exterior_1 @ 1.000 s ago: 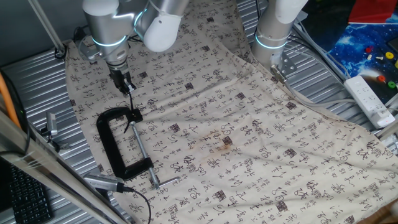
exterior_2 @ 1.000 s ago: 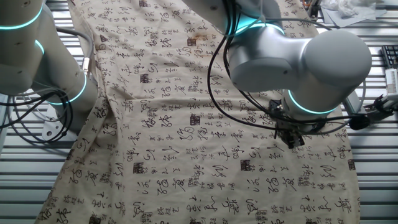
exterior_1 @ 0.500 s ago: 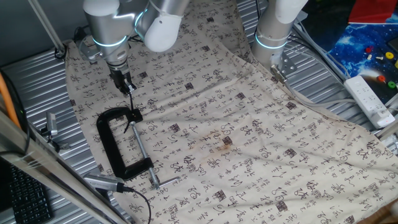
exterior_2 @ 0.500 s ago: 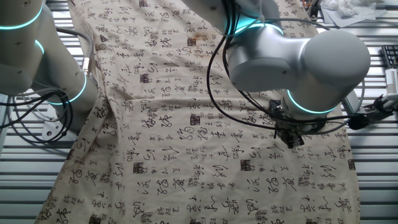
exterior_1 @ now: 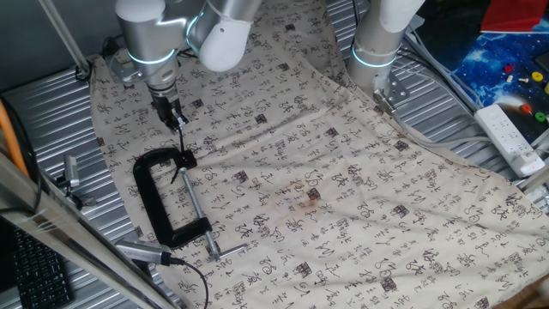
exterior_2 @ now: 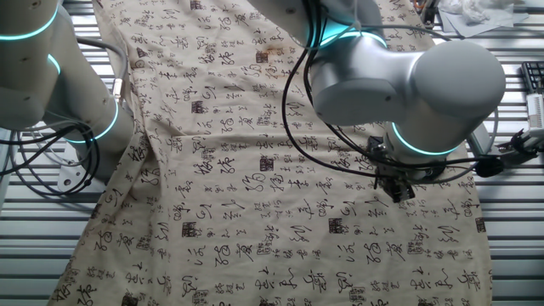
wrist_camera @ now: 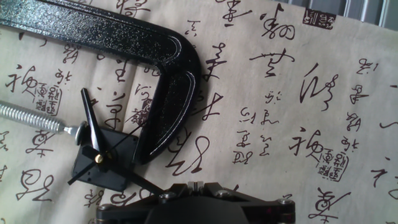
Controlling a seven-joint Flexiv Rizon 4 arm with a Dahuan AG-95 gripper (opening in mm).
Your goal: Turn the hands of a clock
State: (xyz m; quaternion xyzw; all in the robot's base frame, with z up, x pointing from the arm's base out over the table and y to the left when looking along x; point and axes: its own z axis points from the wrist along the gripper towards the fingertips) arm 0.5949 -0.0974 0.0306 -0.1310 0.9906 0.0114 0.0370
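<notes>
The clock hands (wrist_camera: 90,127) are thin black pointers joined at a brass pivot on a small black clock box (wrist_camera: 118,177). The box sits in the jaw of a black C-clamp (wrist_camera: 168,81), pressed by its silver screw (wrist_camera: 31,117). One short broad hand points up and thin ones point up-right and down-left. A long hand runs down-right and passes under my gripper (wrist_camera: 194,185), whose jaws are closed together. I cannot tell whether they pinch that hand. In one fixed view my gripper (exterior_1: 177,122) hangs just behind the clamp (exterior_1: 150,202). In the other fixed view the arm hides the clamp and only the gripper (exterior_2: 399,189) shows.
A cloth printed with calligraphy (exterior_1: 343,172) covers the table. A second robot base (exterior_1: 377,51) stands at the back. A white power strip (exterior_1: 510,137) lies at the right edge. A metal tool with a cable (exterior_1: 141,251) lies near the front left, next to the clamp's screw handle (exterior_1: 225,251).
</notes>
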